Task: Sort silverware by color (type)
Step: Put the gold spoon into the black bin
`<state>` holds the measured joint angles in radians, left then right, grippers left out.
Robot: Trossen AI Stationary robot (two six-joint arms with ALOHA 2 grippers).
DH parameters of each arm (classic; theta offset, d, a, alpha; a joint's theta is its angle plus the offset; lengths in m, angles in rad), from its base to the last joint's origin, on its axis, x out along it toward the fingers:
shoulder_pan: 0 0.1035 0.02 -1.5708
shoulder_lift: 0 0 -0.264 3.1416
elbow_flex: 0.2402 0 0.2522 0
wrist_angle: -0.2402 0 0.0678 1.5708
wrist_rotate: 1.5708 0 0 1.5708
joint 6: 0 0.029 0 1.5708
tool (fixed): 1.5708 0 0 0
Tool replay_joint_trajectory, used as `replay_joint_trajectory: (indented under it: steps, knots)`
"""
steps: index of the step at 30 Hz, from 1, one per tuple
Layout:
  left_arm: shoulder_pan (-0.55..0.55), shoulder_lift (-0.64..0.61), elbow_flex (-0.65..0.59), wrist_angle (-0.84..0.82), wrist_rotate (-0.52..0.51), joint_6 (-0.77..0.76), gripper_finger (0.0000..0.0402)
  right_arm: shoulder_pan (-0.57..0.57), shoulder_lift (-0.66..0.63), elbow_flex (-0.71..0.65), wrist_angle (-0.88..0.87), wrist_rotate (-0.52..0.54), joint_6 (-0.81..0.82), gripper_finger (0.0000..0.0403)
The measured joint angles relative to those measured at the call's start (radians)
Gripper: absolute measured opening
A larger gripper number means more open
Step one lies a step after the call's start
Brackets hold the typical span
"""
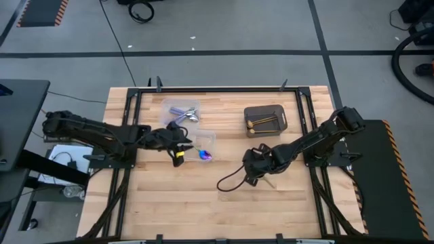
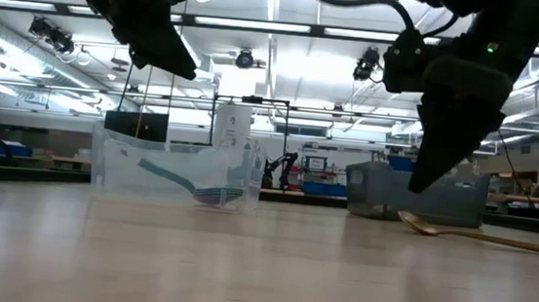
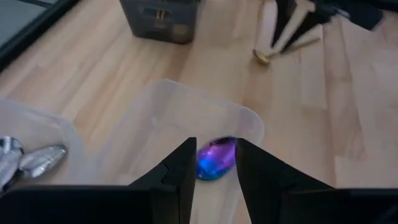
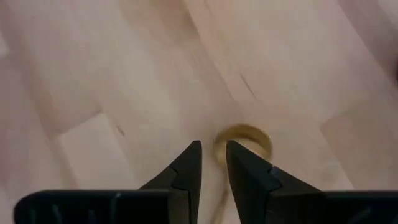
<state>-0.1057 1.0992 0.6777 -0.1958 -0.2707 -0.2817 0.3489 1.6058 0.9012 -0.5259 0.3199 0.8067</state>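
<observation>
We've got the right gripper (image 4: 213, 163) with narrow jaws over the gold spoon (image 4: 244, 142); left gripper (image 3: 214, 165), jaws parted, probably empty, above the tub (image 3: 245, 118) edge, bare counter (image 4: 93, 74) around.

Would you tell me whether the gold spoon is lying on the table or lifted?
Lying flat: the gold spoon rests on the table.

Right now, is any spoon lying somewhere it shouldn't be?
Yes. One gold spoon lies loose on the bare wooden table, outside the dark grey bin that holds other gold pieces. The right gripper hangs just above it with a narrow gap between its fingers.
</observation>
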Motion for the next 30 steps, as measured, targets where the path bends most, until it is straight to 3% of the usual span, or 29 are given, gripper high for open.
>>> replay_joint_trajectory:
  steps: [11,30]
  knots:
    - [-0.065,0.000,0.000,-0.028,0.032,-0.101,0.0118,0.017,0.011,0.000,-0.117,-0.059,0.116,0.0127]
    - [-0.078,0.000,0.000,0.044,0.032,-0.086,0.0118,0.056,0.012,-0.087,-0.009,-0.047,0.162,0.0101]
